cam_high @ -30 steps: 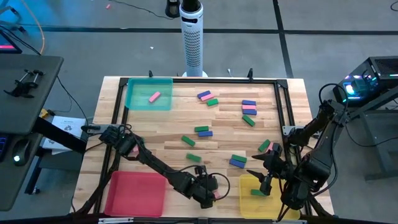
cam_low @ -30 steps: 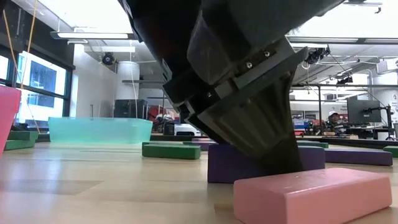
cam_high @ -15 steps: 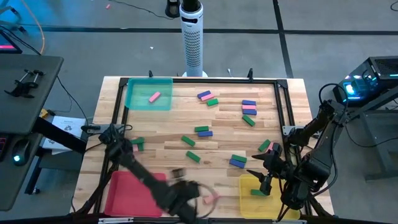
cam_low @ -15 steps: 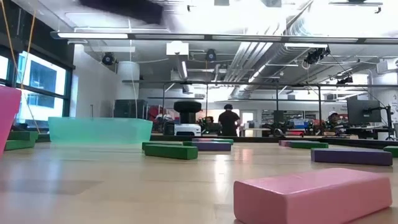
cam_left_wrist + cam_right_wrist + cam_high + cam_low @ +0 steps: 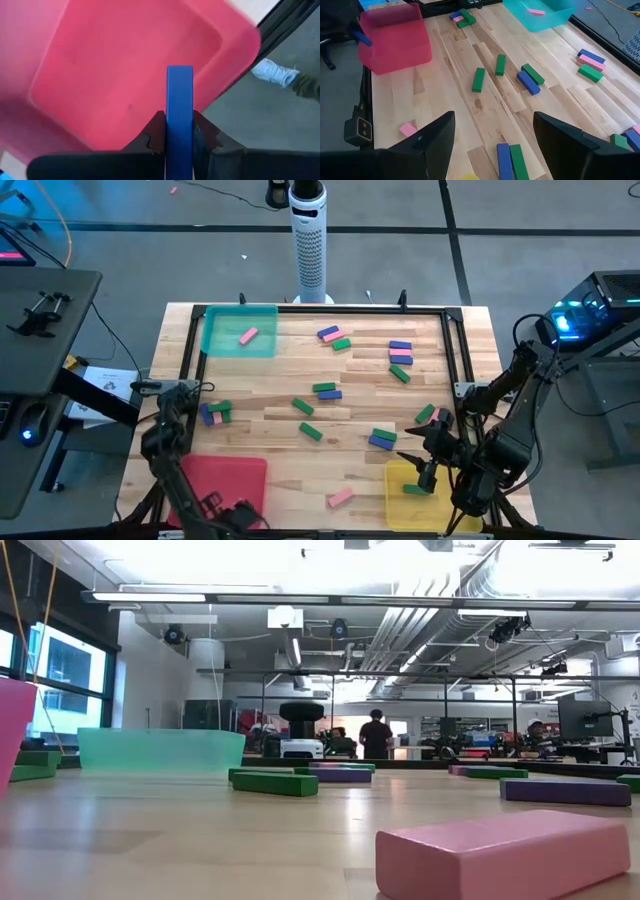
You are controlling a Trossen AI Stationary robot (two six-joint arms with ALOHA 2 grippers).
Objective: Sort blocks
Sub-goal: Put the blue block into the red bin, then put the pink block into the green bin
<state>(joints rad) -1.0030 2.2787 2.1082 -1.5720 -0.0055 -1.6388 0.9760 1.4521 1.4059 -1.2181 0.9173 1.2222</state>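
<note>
The left gripper was clamped on a small flat blue bar standing on end between its fingers, above the near edge of the square red plastic tray. Released there, the bar could have tipped past the tray's rim. The right gripper waited with jaws wide, well right of the tray, holding nothing.
</note>
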